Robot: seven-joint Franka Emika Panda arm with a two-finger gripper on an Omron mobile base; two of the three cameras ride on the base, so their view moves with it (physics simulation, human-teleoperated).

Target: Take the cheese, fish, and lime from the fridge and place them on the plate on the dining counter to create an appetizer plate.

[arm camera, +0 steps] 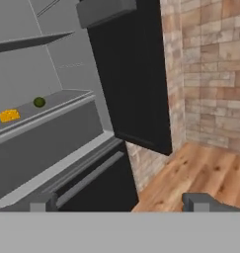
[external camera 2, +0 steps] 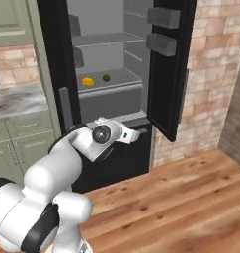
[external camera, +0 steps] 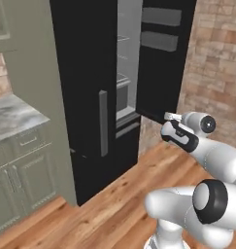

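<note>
The cheese [external camera 2: 87, 81] and what looked like the lime [external camera 2: 106, 77] sat side by side on a fridge [external camera 2: 111, 69] shelf, up and to the left of the gripper [arm camera: 119, 201], whose fingers stood wide and empty below the shelf.

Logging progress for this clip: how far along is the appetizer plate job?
Done: fridge door stands open. In hand: nothing; the open gripper faces the fridge, short of the shelf. Left: cheese and lime sit on the shelf; fish and plate unseen.
</note>
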